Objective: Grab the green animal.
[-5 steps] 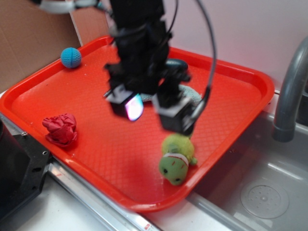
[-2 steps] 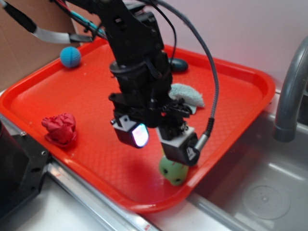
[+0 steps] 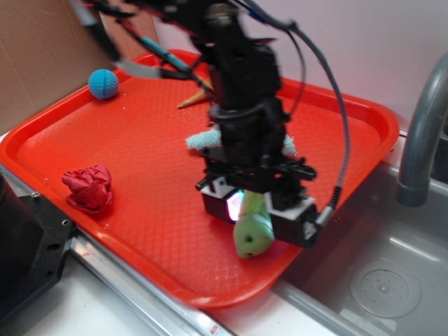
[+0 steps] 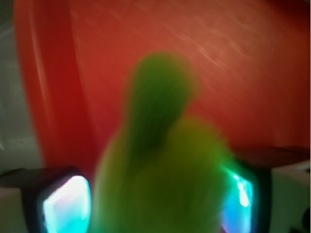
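1. Fuzzy yellow-green plush animal (image 3: 253, 231) sits at the near right of the red plastic tray (image 3: 112, 147), close to its near rim.
2. Black gripper (image 3: 256, 210) is down over it, one finger on each side, closing on the plush; the wrist view shows it filling the gap between the glowing pads (image 4: 65, 204).
3. Blue knitted ball (image 3: 103, 83) lies far left; a crumpled red cloth (image 3: 89, 187) lies near left.

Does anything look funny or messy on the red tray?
Yes. The green animal sits between the tool's pads, head poking out below. The red crumpled lump is scrunched up.
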You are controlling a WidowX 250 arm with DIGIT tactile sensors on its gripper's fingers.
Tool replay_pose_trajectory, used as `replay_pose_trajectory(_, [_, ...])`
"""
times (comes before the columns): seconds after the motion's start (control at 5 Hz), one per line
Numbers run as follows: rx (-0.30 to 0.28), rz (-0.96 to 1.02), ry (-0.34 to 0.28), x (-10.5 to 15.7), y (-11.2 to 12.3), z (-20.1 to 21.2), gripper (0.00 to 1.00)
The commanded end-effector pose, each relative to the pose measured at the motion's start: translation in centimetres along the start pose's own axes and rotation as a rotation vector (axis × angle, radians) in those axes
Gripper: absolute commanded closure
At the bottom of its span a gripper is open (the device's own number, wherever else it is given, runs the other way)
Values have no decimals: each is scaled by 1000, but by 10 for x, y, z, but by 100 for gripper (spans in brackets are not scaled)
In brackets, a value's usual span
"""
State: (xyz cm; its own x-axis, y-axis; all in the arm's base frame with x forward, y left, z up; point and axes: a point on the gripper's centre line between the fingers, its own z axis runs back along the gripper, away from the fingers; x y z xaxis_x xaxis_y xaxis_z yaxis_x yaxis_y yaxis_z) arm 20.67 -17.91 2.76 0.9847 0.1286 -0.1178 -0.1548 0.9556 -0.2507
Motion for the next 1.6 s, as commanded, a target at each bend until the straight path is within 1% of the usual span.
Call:
replay_pose_trajectory(0.0, [51,-69,35,3,-3,12,100])
replay_pose_trajectory(0.2, [69,-183,-35,-3,-8,58,100])
replay_pose_trajectory(0.4, [94,-326,-56,-6,-8,110,100])
replay_pose_trajectory(0.6, [195,-320,-104,-14,2,165,100])
replay_pose_trajectory(0.8, [232,-215,-184,-36,32,214,100])
replay_pose_trajectory(1.0, [243,-118,-212,-54,66,222,100])
replay_pose_trajectory(1.2, [253,-41,-245,-64,88,233,100])
replay_pose_trajectory(1.4, [241,-60,-241,-42,98,245,100])
